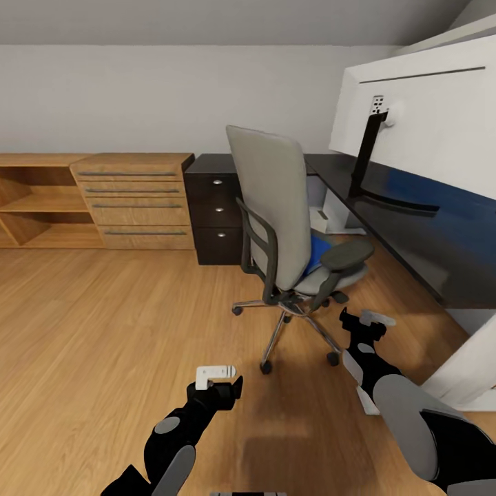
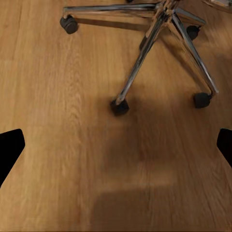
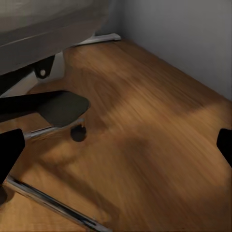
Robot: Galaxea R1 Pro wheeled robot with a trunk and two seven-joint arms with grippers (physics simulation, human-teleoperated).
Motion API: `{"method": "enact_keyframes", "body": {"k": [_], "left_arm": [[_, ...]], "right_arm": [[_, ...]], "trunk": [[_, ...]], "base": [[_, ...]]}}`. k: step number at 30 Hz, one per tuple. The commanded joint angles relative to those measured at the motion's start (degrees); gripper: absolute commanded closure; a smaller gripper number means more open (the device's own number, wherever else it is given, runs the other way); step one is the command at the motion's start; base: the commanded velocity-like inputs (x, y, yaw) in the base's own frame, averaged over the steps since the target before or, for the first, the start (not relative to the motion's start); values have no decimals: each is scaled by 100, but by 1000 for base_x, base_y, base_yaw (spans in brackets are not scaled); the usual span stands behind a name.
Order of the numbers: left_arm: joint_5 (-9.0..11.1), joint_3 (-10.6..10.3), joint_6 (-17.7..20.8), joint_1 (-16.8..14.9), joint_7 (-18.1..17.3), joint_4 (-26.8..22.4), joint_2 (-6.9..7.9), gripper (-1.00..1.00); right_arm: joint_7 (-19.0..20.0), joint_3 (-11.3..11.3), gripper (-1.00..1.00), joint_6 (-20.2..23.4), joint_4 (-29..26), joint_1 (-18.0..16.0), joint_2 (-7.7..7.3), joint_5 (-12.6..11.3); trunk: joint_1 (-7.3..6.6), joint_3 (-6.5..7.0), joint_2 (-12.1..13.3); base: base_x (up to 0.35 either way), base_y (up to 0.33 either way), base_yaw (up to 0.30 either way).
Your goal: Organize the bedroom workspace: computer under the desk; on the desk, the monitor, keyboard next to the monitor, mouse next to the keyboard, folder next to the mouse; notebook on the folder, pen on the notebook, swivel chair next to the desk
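**Chair at desk, folder on seat, both grippers empty**

Head view: swivel chair (image 1: 289, 234) stands on the wood floor (image 1: 103, 310) just beside the long side of the desk (image 1: 413, 234), its tall grey back turned toward the camera and slightly left. A sliver of the blue folder (image 1: 318, 249) shows on the seat, between the backrest and the near black armrest (image 1: 346, 253). Chrome five-star base and casters sit below, well lit.

Monitor (image 1: 427, 110) is on the desk top, pale back facing the camera, thin black stand (image 1: 375, 172) resting on the glossy black surface. Dark drawer unit (image 1: 217, 210) with round silver knobs sits under the far end of the desk, behind the chair. A pale boxy shape under the desk past the chair may be the computer (image 1: 327, 217); mostly hidden, cannot confirm.

Light wooden low shelving (image 1: 96, 200) runs along the back wall, left of the desk.

Left gripper (image 1: 219, 380) hangs low over bare floor, in front of the chair base, jaws spread wide, nothing between them. The left wrist view shows both fingertips (image 2: 10, 147) far apart, floor and a caster (image 2: 119, 106) beyond.

Right gripper (image 1: 365, 324) is near the chair's right side, just below the armrest, apart from it. Its jaws also stand wide and empty; in the right wrist view the armrest (image 3: 60, 106) and a chrome leg (image 3: 48, 200) lie ahead.
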Motion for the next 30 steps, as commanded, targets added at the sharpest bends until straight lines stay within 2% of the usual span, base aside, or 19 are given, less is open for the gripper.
{"method": "enact_keyframes", "body": {"k": [1, 15, 24, 30], "left_arm": [[57, -15, 6, -6, 59, -8, 4, -100], [62, -9, 5, -6, 69, 35, 7, -100], [65, 181, 12, -6, 67, 36, 5, -100], [70, 184, 14, -6, 69, 36, -1, -100]], "right_arm": [[-10, -15, -100, -19, 6, -5, 1, 20], [-19, -15, -100, -21, 4, -3, 25, 17], [-19, -15, -100, -21, 16, -3, 27, -2], [-20, -13, -100, -17, 26, -4, 29, -17]], "trunk": [[1, -5, -2], [1, -5, -2], [1, -5, -2], [1, 11, -2]], "base": [[148, -18, 0], [141, -19, 0], [141, 0, 1], [2, 0, 178]]}}
